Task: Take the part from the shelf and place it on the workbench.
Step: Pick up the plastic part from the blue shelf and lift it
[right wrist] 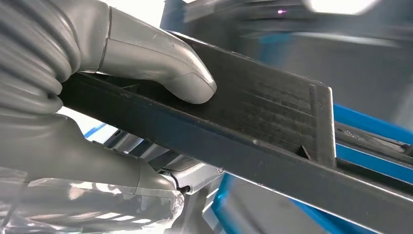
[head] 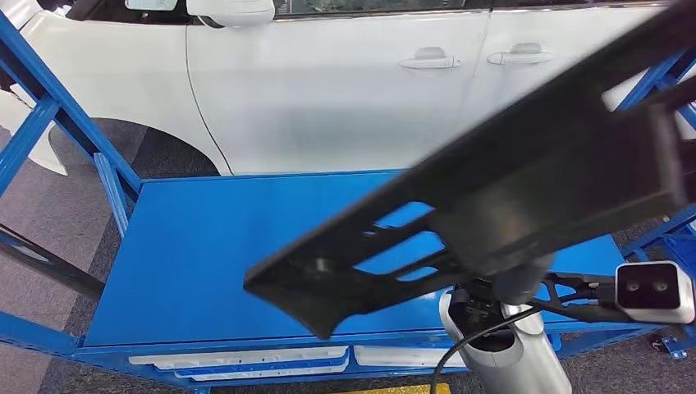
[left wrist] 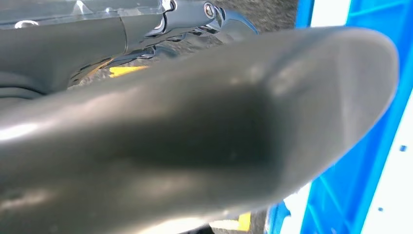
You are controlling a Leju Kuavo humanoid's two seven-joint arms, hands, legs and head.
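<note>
Right hand (right wrist: 97,97) grips one long black part (right wrist: 272,126), thumb pressed on its flat face in the right wrist view. Head view has that part (head: 492,197) slanting from lower left to upper right above one blue workbench (head: 205,246), one white car (head: 328,82) behind. Left hand (left wrist: 195,146) is a blur; cannot tell its state.

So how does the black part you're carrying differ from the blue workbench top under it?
The black part is black with open cut-outs; the workbench top is a plain, solid blue sheet. The part is tilted, rising toward the right of the head view, while the top lies level. The part is held up in the right hand, thumb pressed on its flat face; the top bears nothing I can see. Both are rigid.
</note>
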